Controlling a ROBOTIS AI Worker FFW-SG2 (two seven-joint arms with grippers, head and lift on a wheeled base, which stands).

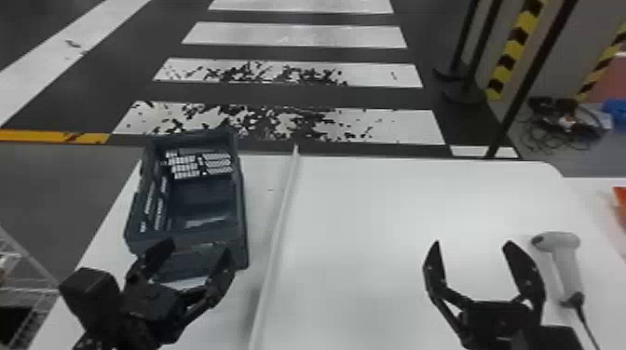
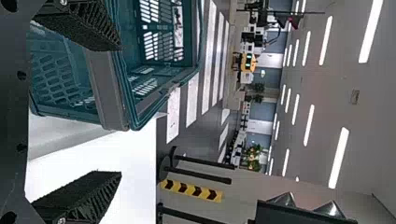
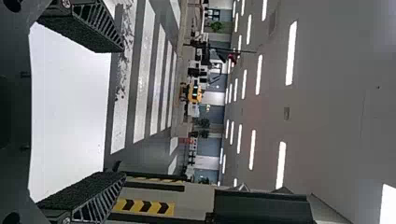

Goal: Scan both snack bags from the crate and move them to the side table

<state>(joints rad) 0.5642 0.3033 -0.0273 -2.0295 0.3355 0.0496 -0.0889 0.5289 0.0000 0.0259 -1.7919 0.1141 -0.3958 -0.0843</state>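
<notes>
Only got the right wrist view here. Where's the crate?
Observer: In the head view the crate is on the left part of the white table, left of the raised white strip.
Operator: Scanner?
Observer: On the table's right, just right of the right gripper, its handle toward the robot.
Operator: Anything that could be a snack bag?
Observer: An orange item at the head view's right edge, farther right than the scanner. It's cut off, so I can't confirm it's a bag.
</notes>
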